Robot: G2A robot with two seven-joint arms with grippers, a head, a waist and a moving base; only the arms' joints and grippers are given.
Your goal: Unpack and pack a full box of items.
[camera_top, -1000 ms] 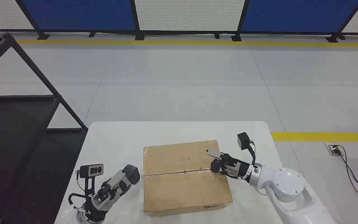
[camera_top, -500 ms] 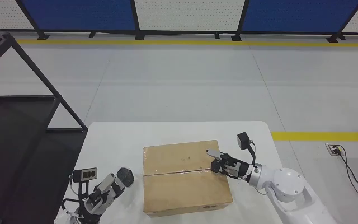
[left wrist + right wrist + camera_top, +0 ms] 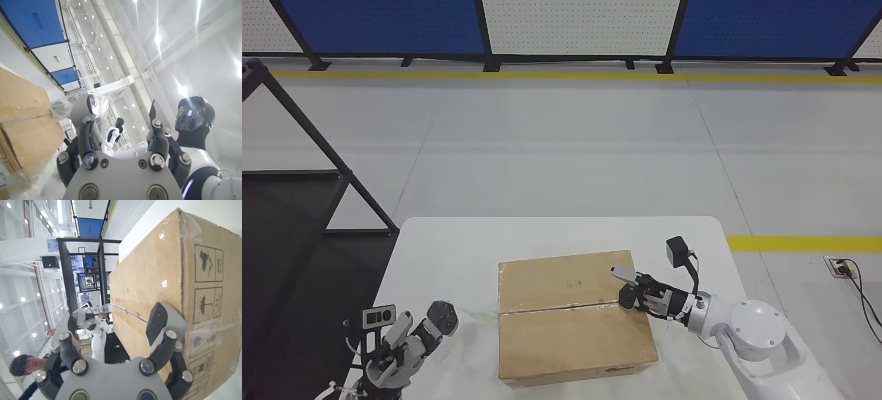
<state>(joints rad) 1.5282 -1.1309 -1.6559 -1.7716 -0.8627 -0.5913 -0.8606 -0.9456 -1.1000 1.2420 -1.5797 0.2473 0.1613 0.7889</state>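
A closed cardboard box [image 3: 572,315] lies in the middle of the white table [image 3: 442,260]. My right gripper [image 3: 625,283] sits at the box's right edge over the centre seam. It is open [image 3: 115,313], with one black pad [image 3: 157,321] on the box top [image 3: 147,279]. My left gripper [image 3: 437,318] is off the box's left side near the table's front left corner. It is open [image 3: 121,111]. A strip of clear tape [image 3: 96,106] clings to one finger and stretches back to the box [image 3: 22,106] at the seam.
A black metal rack [image 3: 302,250] stands just left of the table. Bare table surface lies behind the box and to its left. Loose clear film [image 3: 37,178] lies on the table beside the box's lower left edge.
My left arm has drawn back from the box toward the table's front left corner, pulling the tape out with it. The right arm and the box have not moved.
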